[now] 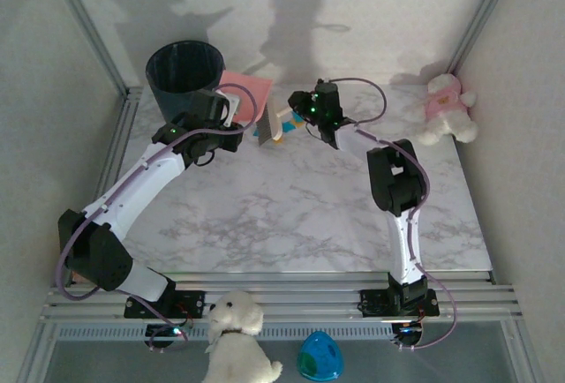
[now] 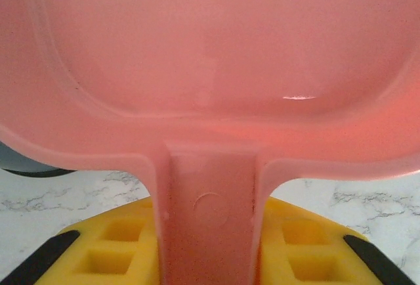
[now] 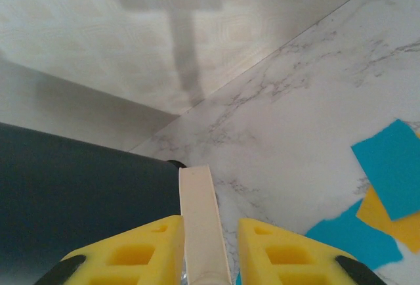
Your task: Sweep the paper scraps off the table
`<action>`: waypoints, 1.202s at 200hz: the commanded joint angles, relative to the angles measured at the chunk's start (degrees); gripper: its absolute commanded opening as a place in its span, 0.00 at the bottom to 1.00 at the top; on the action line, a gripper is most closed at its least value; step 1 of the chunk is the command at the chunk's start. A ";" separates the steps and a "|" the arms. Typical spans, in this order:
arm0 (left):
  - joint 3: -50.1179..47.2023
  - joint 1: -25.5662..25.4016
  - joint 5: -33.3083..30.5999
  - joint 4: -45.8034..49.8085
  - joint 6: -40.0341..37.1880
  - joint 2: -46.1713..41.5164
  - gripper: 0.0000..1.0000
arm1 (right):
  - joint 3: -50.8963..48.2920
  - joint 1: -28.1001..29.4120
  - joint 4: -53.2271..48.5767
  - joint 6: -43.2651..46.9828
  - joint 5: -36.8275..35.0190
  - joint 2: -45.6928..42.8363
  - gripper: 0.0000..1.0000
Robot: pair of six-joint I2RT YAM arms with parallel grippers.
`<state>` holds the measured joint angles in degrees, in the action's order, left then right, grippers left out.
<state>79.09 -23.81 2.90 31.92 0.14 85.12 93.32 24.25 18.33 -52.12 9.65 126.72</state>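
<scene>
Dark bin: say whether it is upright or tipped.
Upright: the dark bin shows its open round mouth facing up toward the top camera.

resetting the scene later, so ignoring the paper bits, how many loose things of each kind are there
plush toys: 2 (white dog, pink-and-white one)
dark bin: 1
pink dustpan: 1
brush: 1
blue egg-shaped thing: 1
total: 6

Soft light comes from the near side, throwing my tall grey shadows up the back wall (image 1: 371, 12). The table (image 1: 291, 215) reads bright and evenly lit. Close to my left wrist, the pink dustpan (image 2: 210, 55) is blurred, with one small white glint.
</scene>
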 commanded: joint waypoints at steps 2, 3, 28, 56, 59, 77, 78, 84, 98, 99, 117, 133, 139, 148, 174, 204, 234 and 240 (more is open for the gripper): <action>-0.16 0.00 -1.97 -0.46 -0.93 -0.31 0.00 | 5.70 -0.25 -2.64 -1.16 1.01 2.90 0.00; -0.16 -0.01 -1.99 -0.46 -0.93 -0.31 0.00 | 5.94 -0.21 -2.84 -1.19 0.95 3.04 0.00; -0.10 -0.01 -2.09 -0.20 -1.08 -0.14 0.00 | 10.25 -0.24 -7.15 -0.10 -0.75 5.48 0.00; -0.04 0.08 -2.26 0.15 -1.15 -0.06 0.00 | 12.28 -0.19 -12.23 2.90 -5.79 5.82 0.00; -0.06 0.08 -2.28 0.16 -1.19 -0.07 0.00 | 12.39 -0.24 -12.92 3.24 -6.53 5.76 0.00; -0.02 0.16 -2.54 0.39 -1.46 -0.07 0.00 | 12.62 -0.43 -16.11 5.15 -10.86 5.26 0.00; 0.00 0.17 -2.54 0.41 -1.50 -0.05 0.00 | 12.56 -0.39 -16.21 5.25 -11.04 5.23 0.00; -0.05 0.16 -2.59 0.50 -1.59 -0.10 0.00 | 12.35 -0.38 -16.99 5.66 -12.33 4.97 0.00; -0.08 0.26 -2.54 0.51 -1.61 -0.14 0.00 | 11.42 -0.69 -18.42 5.96 -14.60 4.06 0.00; -0.08 0.30 -2.54 0.51 -1.63 -0.13 0.00 | 11.34 -0.65 -18.46 5.97 -14.81 3.97 0.00; -0.08 0.39 -2.25 0.58 -1.56 -0.04 0.00 | 8.36 -0.86 -18.79 5.52 -18.26 1.82 0.00; -0.07 0.35 -2.04 0.63 -1.63 0.18 0.00 | 5.05 -0.95 -18.63 4.88 -20.73 -0.59 0.00; -0.02 0.39 -1.90 0.74 -1.64 0.28 0.00 | 3.66 -0.91 -18.73 4.56 -21.84 -1.45 0.00; 0.01 0.37 -1.67 0.94 -1.67 0.39 0.00 | 1.59 -1.03 -18.35 4.30 -23.14 -2.97 0.00; 0.27 0.35 -1.31 1.20 -1.63 0.60 0.00 | -4.48 -1.02 -18.24 2.67 -26.97 -7.19 0.00; 0.36 0.29 -0.88 1.30 -1.55 0.82 0.00 | -11.52 -1.04 -17.98 1.61 -29.62 -11.78 0.00; 0.53 0.26 -0.70 1.53 -1.55 1.08 0.00 | -20.25 -1.03 -16.82 0.46 -31.16 -17.57 0.00; 0.61 0.33 -0.65 1.56 -1.53 1.17 0.00 | -22.02 -0.96 -16.58 0.29 -31.34 -18.99 0.00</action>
<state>79.09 -23.79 1.72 32.58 -0.47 85.71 77.43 23.53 3.29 -51.55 -17.08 112.27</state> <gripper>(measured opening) 0.267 0.259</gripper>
